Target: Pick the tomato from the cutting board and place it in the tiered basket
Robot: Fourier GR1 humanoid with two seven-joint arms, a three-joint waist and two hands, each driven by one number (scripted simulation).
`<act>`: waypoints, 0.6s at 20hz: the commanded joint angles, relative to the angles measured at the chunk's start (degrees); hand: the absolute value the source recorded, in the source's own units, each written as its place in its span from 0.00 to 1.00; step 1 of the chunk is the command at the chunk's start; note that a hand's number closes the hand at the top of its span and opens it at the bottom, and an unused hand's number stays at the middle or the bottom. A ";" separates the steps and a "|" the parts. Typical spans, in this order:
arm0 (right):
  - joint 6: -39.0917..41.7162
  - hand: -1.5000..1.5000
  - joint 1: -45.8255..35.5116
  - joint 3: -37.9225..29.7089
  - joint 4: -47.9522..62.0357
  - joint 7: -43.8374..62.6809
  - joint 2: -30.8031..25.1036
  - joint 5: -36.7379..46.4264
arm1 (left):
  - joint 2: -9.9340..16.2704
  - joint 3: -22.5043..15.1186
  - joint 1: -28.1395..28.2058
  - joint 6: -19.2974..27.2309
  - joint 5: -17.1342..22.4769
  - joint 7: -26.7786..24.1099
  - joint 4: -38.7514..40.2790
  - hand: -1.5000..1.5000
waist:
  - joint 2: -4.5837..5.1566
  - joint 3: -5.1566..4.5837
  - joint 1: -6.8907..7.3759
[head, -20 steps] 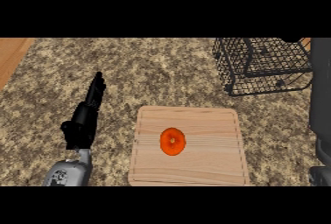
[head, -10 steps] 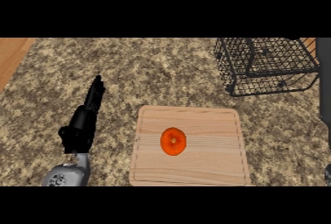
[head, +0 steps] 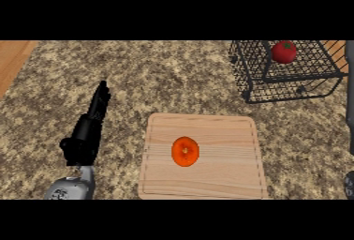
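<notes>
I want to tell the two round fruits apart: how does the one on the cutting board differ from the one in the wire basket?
The tomato on the board is orange-red; the fruit in the basket is deeper red. The tomato lies on the wooden cutting board, near the view's middle; the fruit sits inside the black tiered basket at the upper right. Both are round, and no hand touches either.

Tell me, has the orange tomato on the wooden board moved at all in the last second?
No. The tomato lies on the same spot as before, near the middle of the cutting board.
</notes>
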 commanded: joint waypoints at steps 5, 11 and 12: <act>-3.94 0.00 2.87 -8.23 -4.09 2.26 -6.90 -6.36 | -0.24 1.49 0.14 1.31 0.08 -0.33 1.68 0.50 | -0.32 -0.03 -1.47; -0.40 0.00 10.12 -19.08 -8.48 1.12 -12.74 -16.45 | -0.16 1.28 0.69 1.14 0.64 -0.09 0.12 0.50 | -0.63 0.02 -2.26; 0.59 0.00 11.75 -20.25 -8.60 0.17 -13.79 -18.03 | 0.11 1.32 0.42 0.98 0.47 0.41 0.51 0.50 | -0.51 0.01 -2.04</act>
